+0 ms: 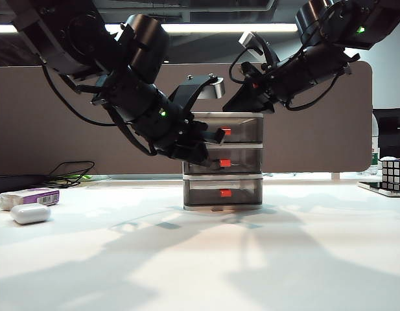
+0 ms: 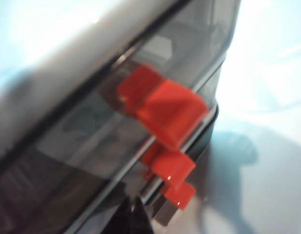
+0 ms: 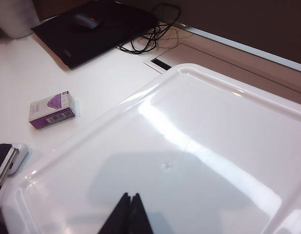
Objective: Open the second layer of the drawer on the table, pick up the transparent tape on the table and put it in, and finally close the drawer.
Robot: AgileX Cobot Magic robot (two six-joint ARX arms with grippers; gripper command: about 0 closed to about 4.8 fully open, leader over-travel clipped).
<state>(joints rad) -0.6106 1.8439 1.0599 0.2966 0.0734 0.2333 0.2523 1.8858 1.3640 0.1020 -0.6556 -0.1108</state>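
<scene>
White table (image 1: 200, 259) wide and bare in front. Drawer (image 1: 222, 162) cabinet at centre, white frame, three smoky tiers with red handles. Left gripper (image 1: 209, 146) pressed against cabinet front, jaws clenched, at the level between top handle and second layer of the drawer (image 1: 242, 159); holding nothing. Left wrist view blurred: red handles (image 2: 162, 109) just ahead of the fingertips (image 2: 133, 219). Right gripper (image 3: 127, 214) above cabinet's white top (image 3: 199, 146), fingers pressed together, holding nothing visible. Purple-and-white box (image 1: 34, 195) and white oval case (image 1: 30, 213) well off to the left gripper's outer side. Transparent tape not seen in any view.
</scene>
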